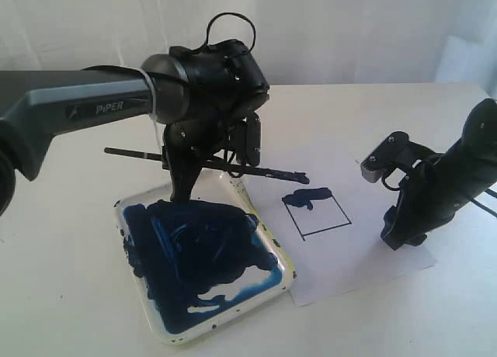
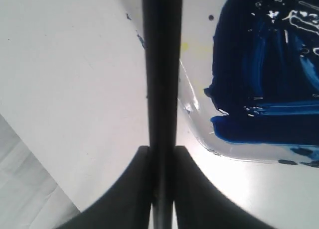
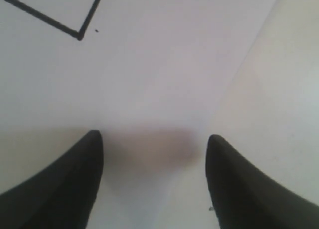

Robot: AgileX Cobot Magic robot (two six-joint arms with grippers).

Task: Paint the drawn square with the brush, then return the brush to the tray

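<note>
My left gripper (image 1: 183, 185) hangs over the far rim of the tray (image 1: 281, 258), shut on the brush (image 1: 140, 153). The thin black brush lies level, its dark tip reaching over the paper just beyond the drawn square (image 1: 324, 217). The square has a thin black outline and a dark blue smear at its far left corner. In the left wrist view the brush (image 2: 162, 64) runs straight between the fingers of the left gripper (image 2: 162, 152), beside the tray's rim (image 2: 195, 114). My right gripper (image 1: 401, 237) rests low at the paper's right side, open and empty (image 3: 154, 139). One corner of the square (image 3: 79, 35) shows there.
The white paper sheet (image 1: 373, 256) lies to the right of the tray on the white table (image 1: 62, 279). Dark blue paint (image 1: 194, 252) covers most of the tray's inside. The paper's edge (image 3: 244, 69) passes under the right gripper.
</note>
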